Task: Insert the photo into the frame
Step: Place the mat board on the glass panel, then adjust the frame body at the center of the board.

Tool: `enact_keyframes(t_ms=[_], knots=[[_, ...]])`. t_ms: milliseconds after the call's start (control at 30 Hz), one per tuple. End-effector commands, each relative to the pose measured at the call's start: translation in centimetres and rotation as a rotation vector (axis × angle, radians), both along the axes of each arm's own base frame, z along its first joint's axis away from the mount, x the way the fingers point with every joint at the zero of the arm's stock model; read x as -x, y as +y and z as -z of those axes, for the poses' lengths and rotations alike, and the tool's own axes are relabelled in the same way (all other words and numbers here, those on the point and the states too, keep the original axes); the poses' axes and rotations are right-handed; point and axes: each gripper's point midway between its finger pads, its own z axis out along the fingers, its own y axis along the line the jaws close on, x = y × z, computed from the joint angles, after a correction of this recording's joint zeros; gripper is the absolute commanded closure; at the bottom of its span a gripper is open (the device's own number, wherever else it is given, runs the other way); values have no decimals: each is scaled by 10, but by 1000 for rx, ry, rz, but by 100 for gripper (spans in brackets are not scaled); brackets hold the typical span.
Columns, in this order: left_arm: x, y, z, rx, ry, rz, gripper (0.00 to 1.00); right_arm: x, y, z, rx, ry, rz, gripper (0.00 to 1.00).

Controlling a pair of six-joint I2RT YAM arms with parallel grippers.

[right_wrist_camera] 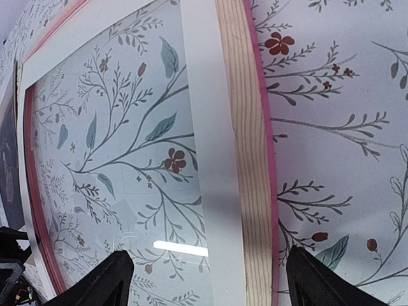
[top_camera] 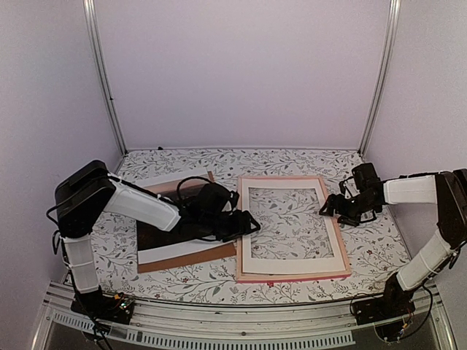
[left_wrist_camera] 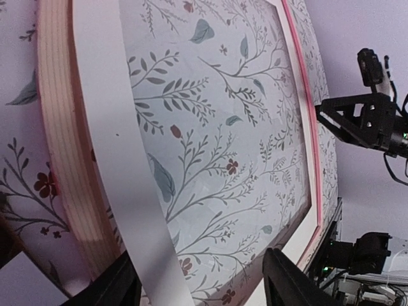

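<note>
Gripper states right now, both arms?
Left gripper: open, holding nothing, at the frame's left edge.
Right gripper: open, holding nothing, at its right edge.

A robotics lab cell is being shown: a table (top_camera: 372,262) covered in floral-print cloth is being enclosed by white panels (top_camera: 241,73) and aluminium posts (top_camera: 102,73) (the left arm (top_camera: 142,204) and right arm (top_camera: 416,189) are being carried on a slotted metal rail (top_camera: 241,317)).

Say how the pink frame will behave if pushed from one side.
The frame lies flat on the tablecloth, so it should slide, not tip. Its thin wooden rails look stiff and probably light. Glare inside it hints at a pane, so possibly fragile.
</note>
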Motion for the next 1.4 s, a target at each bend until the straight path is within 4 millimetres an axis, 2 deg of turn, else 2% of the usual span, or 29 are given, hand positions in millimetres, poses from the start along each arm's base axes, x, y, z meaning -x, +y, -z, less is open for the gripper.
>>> enact_keyframes(t_ms=[0, 300, 533, 633, 733, 867, 1000, 1167, 1233, 1300, 1367], knots=[[-2, 8, -8, -59, -42, -10, 30, -9, -3, -19, 35, -52, -6, 13], [-4, 16, -12, -91, -68, -19, 27, -13, -7, -28, 67, -69, -2, 12], [-9, 31, -32, -130, -144, -48, 26, -15, -10, -38, 85, -98, -2, 11], [-19, 50, -46, -199, -224, -78, 26, -16, -7, -51, 94, -144, -16, 11], [-31, 83, -58, -299, -277, -110, 24, -16, 5, -73, 101, -212, -47, 11], [-45, 144, -68, -422, -317, -173, 22, -15, 43, -100, 87, -294, -124, 11], [-55, 205, -78, -452, -327, -246, 17, -10, 102, -118, 42, -344, -229, 11], [-61, 268, -71, -478, -281, -334, 9, -7, 182, -116, -8, -338, -364, 12], [-62, 286, -65, -477, -252, -363, 8, -7, 214, -114, -26, -335, -416, 12], [-65, 303, -59, -466, -221, -395, 8, -6, 248, -100, -32, -311, -471, 12], [-65, 315, -52, -460, -193, -419, 8, -7, 283, -99, -53, -314, -522, 12]])
